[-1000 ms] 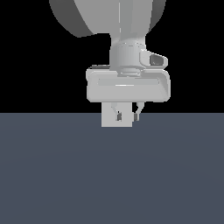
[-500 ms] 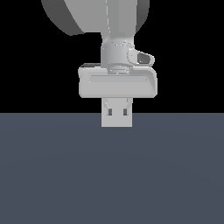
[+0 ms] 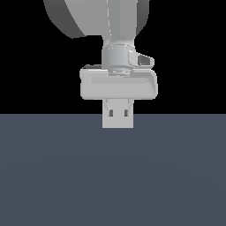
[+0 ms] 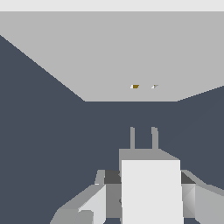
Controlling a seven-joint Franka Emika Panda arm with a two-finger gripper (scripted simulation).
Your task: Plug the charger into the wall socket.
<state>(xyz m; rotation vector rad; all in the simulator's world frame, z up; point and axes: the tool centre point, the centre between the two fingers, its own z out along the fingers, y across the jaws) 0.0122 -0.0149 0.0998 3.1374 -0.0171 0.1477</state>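
a: where is the charger (image 4: 151,190) sitting at this moment?

b: it is sitting between the fingers (image 4: 94,205) of the gripper (image 4: 144,201). in the wrist view the pale block is filling the gap, and a grey finger is pressing against each of its flanks, so the gripper is pinching the charger rather than standing spread.

a: and its prongs?

b: two thin grey prongs are sticking out of the block's far end, side by side, and they are pointing toward the wall socket (image 4: 131,57). the prong tips are standing apart from the plate, with a band of dark blue-grey table (image 4: 43,131) showing between them.

a: how is the socket looking?

b: it is showing as a broad flat pale grey face standing upright at the table's far edge, with two tiny marks, one brownish, near its middle. those are probably the holes, though they are too small to make out clearly. the prongs are lining up with them.

a: what is the exterior view giving?

b: the gripper (image 3: 118,112) is hanging down from the arm over the table (image 3: 110,176), right at the line of its far edge. a small pale square with two dark slots is showing just under the grey body; the fingers are not clear there.
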